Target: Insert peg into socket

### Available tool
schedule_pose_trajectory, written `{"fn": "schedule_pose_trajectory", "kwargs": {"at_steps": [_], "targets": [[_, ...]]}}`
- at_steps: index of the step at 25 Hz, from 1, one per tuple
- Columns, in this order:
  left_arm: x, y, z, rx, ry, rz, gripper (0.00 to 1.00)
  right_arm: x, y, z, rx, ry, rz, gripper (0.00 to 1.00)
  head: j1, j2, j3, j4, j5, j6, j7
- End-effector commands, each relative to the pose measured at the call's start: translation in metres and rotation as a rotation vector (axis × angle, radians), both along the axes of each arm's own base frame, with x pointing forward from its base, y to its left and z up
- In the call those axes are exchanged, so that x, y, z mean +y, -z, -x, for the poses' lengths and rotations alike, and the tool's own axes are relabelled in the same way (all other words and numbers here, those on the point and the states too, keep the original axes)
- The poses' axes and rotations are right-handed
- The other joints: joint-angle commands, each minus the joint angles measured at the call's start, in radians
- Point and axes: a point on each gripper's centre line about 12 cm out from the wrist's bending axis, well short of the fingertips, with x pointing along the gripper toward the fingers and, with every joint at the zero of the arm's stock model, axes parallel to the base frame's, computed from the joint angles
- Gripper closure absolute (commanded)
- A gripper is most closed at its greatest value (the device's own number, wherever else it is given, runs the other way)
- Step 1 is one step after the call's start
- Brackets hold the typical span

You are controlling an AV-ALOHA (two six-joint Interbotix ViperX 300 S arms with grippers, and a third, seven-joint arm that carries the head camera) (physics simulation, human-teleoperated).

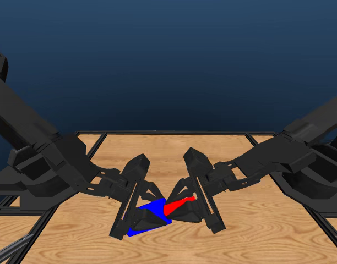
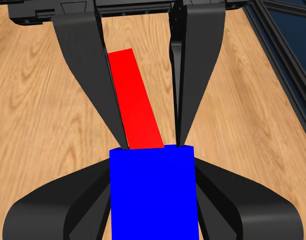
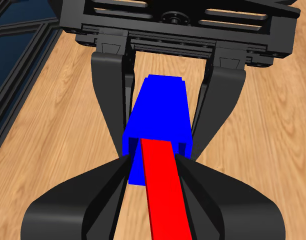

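Note:
The blue socket (image 1: pixel 149 215) is held above the table with my left gripper (image 1: pixel 141 220) shut on it. The red peg (image 1: pixel 178 205) sits in my right gripper (image 1: pixel 186 206), which is shut on it. The two meet in the middle, and the peg's tip is at the socket's open end. In the right wrist view the peg (image 3: pixel 165 200) runs from between my jaws into the socket's (image 3: pixel 158 115) dark mouth. In the left wrist view the socket (image 2: pixel 153 200) fills the gap between my jaws, and the peg (image 2: pixel 138 105) disappears behind its far edge. How deep it reaches is hidden.
Below both grippers lies the wooden table (image 1: pixel 256 231), framed by black rails (image 1: pixel 322 225) at its sides and back. Both black arms slope down from the picture's sides toward the middle.

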Motion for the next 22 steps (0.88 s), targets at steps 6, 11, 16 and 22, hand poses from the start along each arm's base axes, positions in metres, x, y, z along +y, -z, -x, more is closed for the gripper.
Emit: {"fn": "schedule_pose_trajectory", "kwargs": {"at_steps": [6, 11, 16, 22], "targets": [[0.005, -0.004, -0.009, 0.044, -0.022, 0.058, 1.0, -0.011, 0.012, 0.074, 0.148, 0.063, -0.101, 0.0, -0.029, -0.017, -0.005, -0.005, -0.004, 0.009, 0.023], [0.006, -0.006, -0.014, 0.078, -0.022, 0.09, 1.0, -0.017, 0.021, 0.101, 0.189, 0.1, -0.139, 0.0, -0.044, -0.009, -0.008, -0.01, -0.006, 0.012, 0.031], [0.012, -0.001, -0.015, 0.176, -0.009, 0.089, 1.0, -0.013, 0.014, 0.09, 0.138, 0.068, -0.114, 1.0, -0.055, 0.002, -0.011, -0.012, -0.005, 0.014, 0.039], [0.008, -0.016, -0.024, 0.206, 0.008, 0.102, 1.0, -0.014, 0.012, 0.048, 0.054, 0.075, -0.098, 1.0, -0.056, 0.014, -0.014, -0.012, -0.006, 0.016, 0.048]]}}
